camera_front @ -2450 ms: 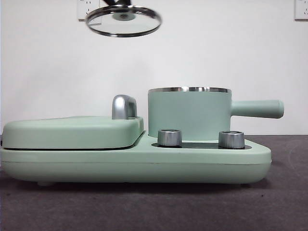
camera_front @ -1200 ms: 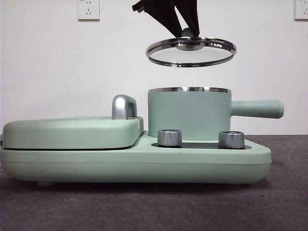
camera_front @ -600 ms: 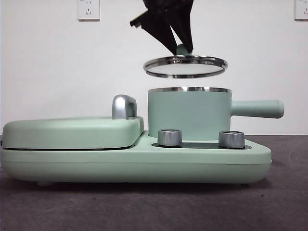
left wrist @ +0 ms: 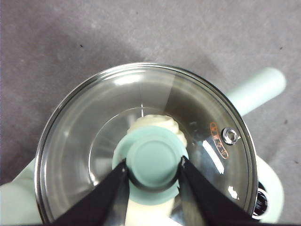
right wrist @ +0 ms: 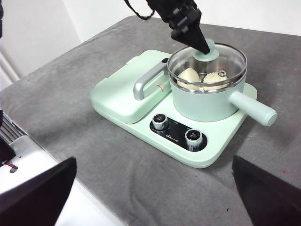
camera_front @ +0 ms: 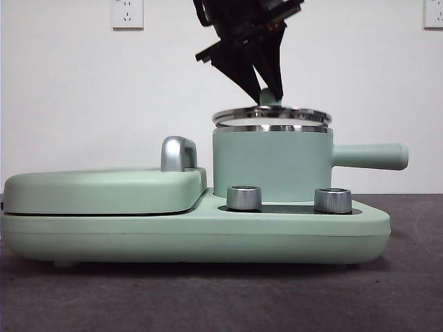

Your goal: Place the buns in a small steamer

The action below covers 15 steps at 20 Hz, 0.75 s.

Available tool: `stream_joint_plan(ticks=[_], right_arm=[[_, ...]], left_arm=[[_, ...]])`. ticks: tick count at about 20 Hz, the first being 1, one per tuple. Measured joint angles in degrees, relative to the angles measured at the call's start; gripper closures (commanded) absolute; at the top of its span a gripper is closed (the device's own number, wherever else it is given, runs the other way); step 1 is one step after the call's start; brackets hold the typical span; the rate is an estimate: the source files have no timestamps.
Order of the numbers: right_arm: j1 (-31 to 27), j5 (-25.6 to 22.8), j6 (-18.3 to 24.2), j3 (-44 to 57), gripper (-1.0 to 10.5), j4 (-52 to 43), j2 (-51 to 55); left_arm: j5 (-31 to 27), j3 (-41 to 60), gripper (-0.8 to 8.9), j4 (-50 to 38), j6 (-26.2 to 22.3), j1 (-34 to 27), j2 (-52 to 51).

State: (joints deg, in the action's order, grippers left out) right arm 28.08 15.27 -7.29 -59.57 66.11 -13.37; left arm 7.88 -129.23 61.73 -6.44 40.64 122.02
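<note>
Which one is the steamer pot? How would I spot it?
Find the big mint-green cooker on the grey table. Beside its flat closed griddle stands the small steamer, the only round, tall part, with a long straight handle and a glass lid.

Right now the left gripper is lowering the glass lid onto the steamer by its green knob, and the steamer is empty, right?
Not quite. The left gripper does hold the glass lid by its green knob over the steamer, but the right wrist view shows both buns already inside it.
</note>
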Motion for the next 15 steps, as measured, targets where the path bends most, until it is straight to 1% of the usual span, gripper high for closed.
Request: stream_joint_plan(ticks=[9,13,14,15], right_arm=[[0.0,0.0,0.0,0.0,4.2,0.02,0.0],[0.0,-0.24,0.0,0.0,4.2,0.0,0.0],[0.0,-0.26,0.0,0.0,4.2,0.02,0.0],[0.0,-0.26,0.0,-0.02,4.2,0.02,0.0]], left_arm=[[0.46,0.0,7.92,-0.26,-1.38,-0.04,0.72],[0.61,0.0,7.71,0.07,-1.92,-0.09,0.74],[0.61,0.0,6.96,0.17,-2.01,-0.09,0.74],[0.63,0.0,5.66,0.2,-2.03,-0.09,0.74]])
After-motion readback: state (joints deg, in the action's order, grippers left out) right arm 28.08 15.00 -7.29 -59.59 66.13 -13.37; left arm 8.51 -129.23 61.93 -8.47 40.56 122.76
